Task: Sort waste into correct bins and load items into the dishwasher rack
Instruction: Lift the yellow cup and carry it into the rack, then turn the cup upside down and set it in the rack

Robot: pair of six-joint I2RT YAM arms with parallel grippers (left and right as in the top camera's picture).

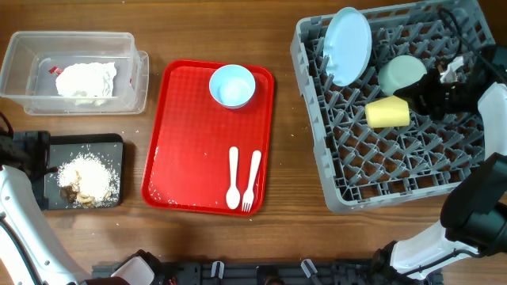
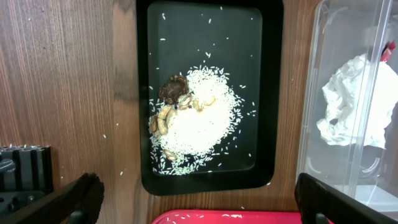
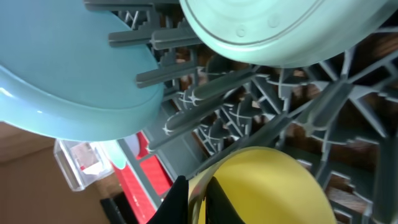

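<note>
My right gripper [image 1: 420, 99] [image 3: 198, 202] is shut on the rim of the small yellow cup [image 1: 386, 112] [image 3: 273, 186], which lies on its side in the grey dishwasher rack [image 1: 396, 174]. The round plate [image 1: 347, 43] stands on edge in the rack, next to the mint green bowl [image 1: 402, 74]. The pale blue bowl [image 1: 232, 85], white spoon [image 1: 233, 178] and fork [image 1: 251, 178] lie on the red tray [image 1: 190, 142]. My left gripper [image 2: 198, 186] is open and empty above the black tray [image 2: 205, 25], which holds the food scraps [image 2: 174, 90] and rice.
The clear box [image 1: 20, 75] at the back left holds the crumpled napkin [image 1: 85, 79] and the red-and-white wrapper [image 1: 54, 70]. The black tray [image 1: 87, 145] sits just in front of it. Loose rice grains lie on the wood around the black tray.
</note>
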